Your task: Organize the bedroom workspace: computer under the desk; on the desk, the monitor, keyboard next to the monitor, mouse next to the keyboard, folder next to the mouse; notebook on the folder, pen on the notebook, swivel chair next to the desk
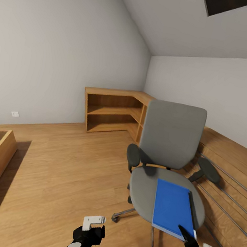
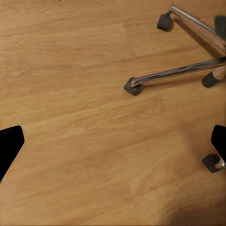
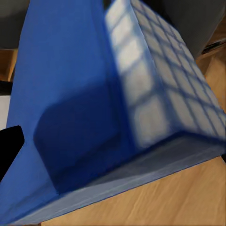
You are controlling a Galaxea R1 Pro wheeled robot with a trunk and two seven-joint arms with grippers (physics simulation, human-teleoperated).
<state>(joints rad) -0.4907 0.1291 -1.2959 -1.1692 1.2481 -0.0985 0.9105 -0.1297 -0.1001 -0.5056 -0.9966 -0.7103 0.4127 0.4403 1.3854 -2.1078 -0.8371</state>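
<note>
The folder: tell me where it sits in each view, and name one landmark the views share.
Head view: the blue folder lies on the swivel chair seat, at lower right, by the right end effector.
Left wrist view: not in it; wood floor and the chair's silver star base.
Right wrist view: the folder spans most of the picture, very near.
Shared landmark: the wood floor, seen in all three.

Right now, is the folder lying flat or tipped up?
Flat: the folder lies on the chair seat, its near edge overhanging the front.
</note>
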